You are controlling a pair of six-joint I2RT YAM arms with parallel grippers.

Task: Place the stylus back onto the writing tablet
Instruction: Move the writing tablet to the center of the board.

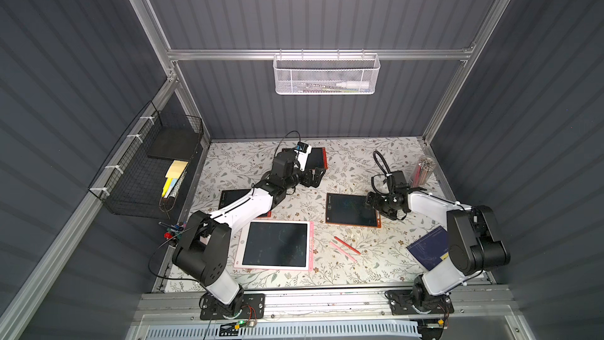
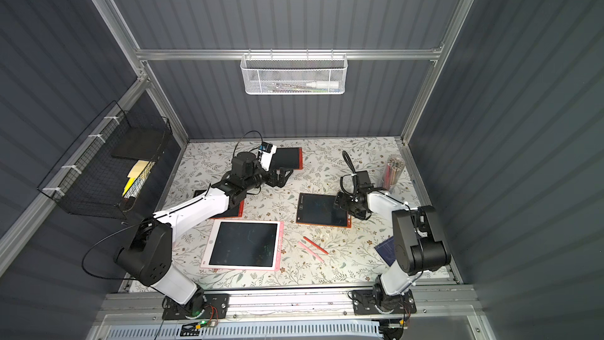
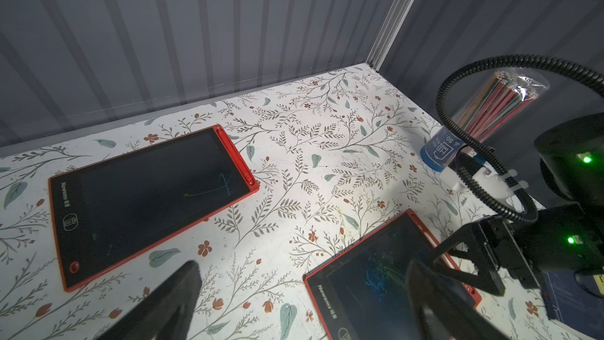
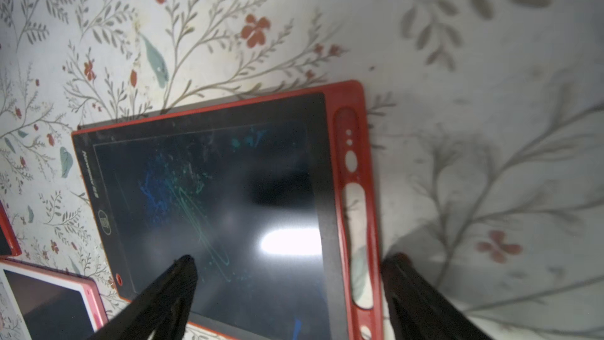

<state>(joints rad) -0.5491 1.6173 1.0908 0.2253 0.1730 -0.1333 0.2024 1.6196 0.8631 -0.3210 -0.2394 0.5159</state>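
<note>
Wide open, the right gripper (image 1: pixel 379 207) holds nothing. In both top views it hangs over the right edge of the middle red tablet (image 1: pixel 351 209) on the flowery table (image 1: pixel 359 165). The left gripper (image 1: pixel 315 176) is spread wide too, with nothing in it, near the back red tablet (image 1: pixel 318 157). The red stylus (image 1: pixel 347 245) lies flat on the table near the front, between the big pink tablet (image 1: pixel 276 244) and a blue notebook (image 1: pixel 426 248). A pink stylus (image 1: pixel 342 251) lies just beside it. Both grippers are well apart from the two.

From the left wrist, the left gripper's fingers (image 3: pixel 183 286) stand far apart above the table. The back red tablet (image 3: pixel 147 197) has a stylus tucked in its side slot (image 3: pixel 233 155). A cup of pencils (image 3: pixel 490 116) stands in the corner.

From the right wrist, one finger (image 4: pixel 176 282) is over the dark screen of the middle red tablet (image 4: pixel 212 191). The other is over the table, just past the red edge. The long slot (image 4: pixel 356 210) in that edge shows the table through it.
</note>
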